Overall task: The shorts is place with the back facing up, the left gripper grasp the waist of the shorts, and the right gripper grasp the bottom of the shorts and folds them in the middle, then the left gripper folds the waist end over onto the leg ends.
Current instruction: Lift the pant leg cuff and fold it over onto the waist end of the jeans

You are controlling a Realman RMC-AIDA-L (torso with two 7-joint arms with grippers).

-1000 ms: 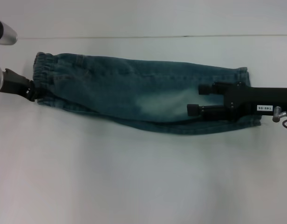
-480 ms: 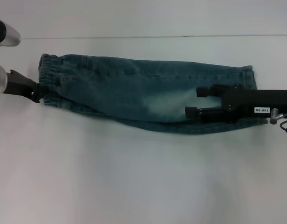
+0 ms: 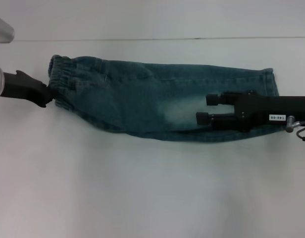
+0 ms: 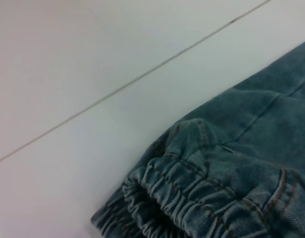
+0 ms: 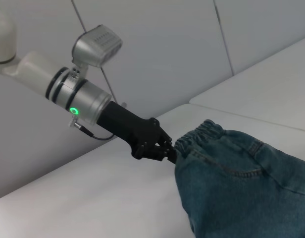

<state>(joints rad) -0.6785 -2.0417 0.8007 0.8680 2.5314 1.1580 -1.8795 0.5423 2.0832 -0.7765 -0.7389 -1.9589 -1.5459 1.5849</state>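
The blue-green denim shorts [image 3: 142,99] lie folded lengthwise in a long strip across the white table. The ruffled waist [image 3: 63,74] is at the left and the leg ends [image 3: 269,82] at the right. My left gripper [image 3: 47,94] is shut on the waist's edge; the right wrist view shows this left gripper [image 5: 166,148] pinching the waistband and holding it a little off the table. My right gripper [image 3: 208,108], on the arm with the white label, hovers open over the leg part, its fingers pointing toward the waist. The left wrist view shows the waistband [image 4: 192,198], the cloth next to it and the white table.
The white table [image 3: 142,188] stretches toward me in front of the shorts. A thin seam line [image 3: 142,38] runs across the back, with more of the white table behind it.
My left gripper has moved right, dragging the waist end with it toward the legs. The right gripper has shifted only slightly and stays open over the leg part.
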